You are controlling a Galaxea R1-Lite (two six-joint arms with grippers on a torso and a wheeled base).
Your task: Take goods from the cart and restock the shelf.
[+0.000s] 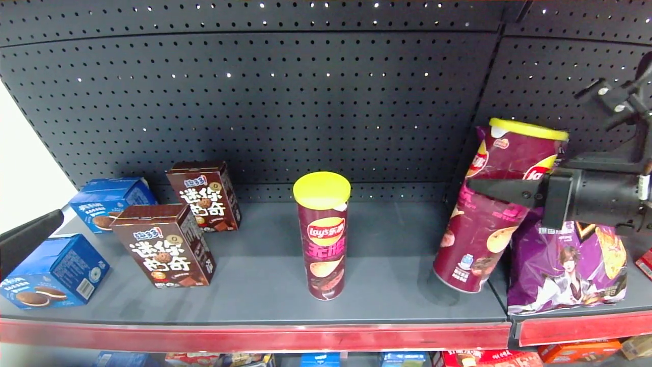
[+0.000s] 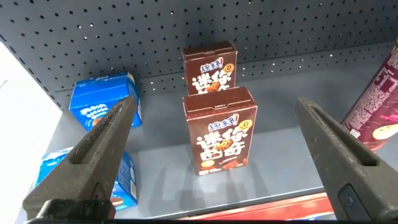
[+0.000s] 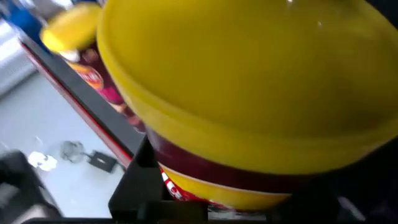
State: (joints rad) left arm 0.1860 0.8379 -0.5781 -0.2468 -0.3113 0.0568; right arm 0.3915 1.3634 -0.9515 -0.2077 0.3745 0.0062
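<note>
A maroon chips can with a yellow lid (image 1: 489, 229) leans tilted at the right end of the grey shelf (image 1: 254, 300). My right gripper (image 1: 501, 188) is shut on its upper half. Its base is at the shelf surface; whether it touches I cannot tell. The right wrist view looks down on that can's lid (image 3: 249, 81). A second, matching can (image 1: 323, 239) stands upright mid-shelf, apart from the held one. My left gripper (image 2: 214, 106) is open and holds nothing, in front of two brown cookie boxes (image 2: 221, 130); its dark finger (image 1: 28, 237) shows at the shelf's left edge.
Two brown cookie boxes (image 1: 165, 244) and two blue cookie boxes (image 1: 56, 272) stand on the shelf's left part. A purple snack bag (image 1: 565, 265) leans just right of the held can. A black pegboard (image 1: 305, 102) backs the shelf. Bare shelf lies on both sides of the upright can.
</note>
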